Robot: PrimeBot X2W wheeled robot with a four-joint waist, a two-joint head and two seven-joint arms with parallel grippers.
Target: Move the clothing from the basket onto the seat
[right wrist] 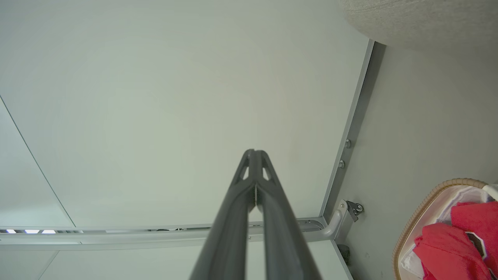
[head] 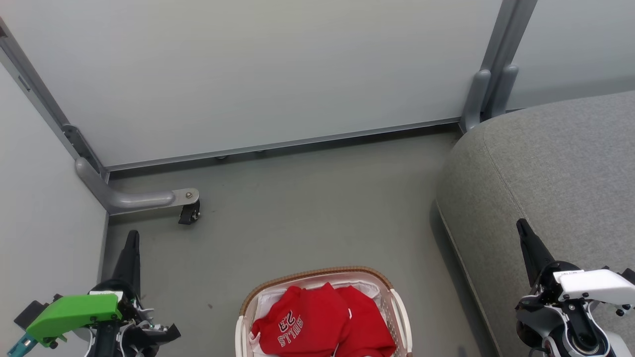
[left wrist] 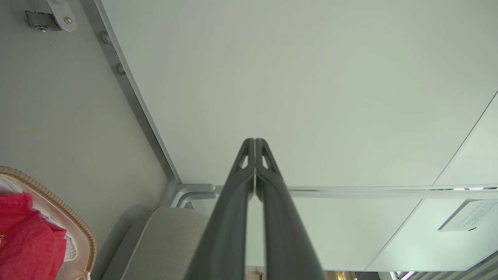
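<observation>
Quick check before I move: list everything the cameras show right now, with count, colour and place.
clothing: two, red, one with white "BULLS 23" lettering, piled in the basket
basket: one, white with brown woven rim, on the floor at bottom centre of the head view
liner: one, white, inside the basket
seat: one, grey fabric, right of the basket
floor: grey, under the basket
partition panels: three, pale grey, grey metal frames, behind and to the left
caster foot: one, grey bracket, black wheel, far left on the floor
left pincer: one, dark, shut, lower left
right pincer: one, dark, shut, lower right, in front of the seat
</observation>
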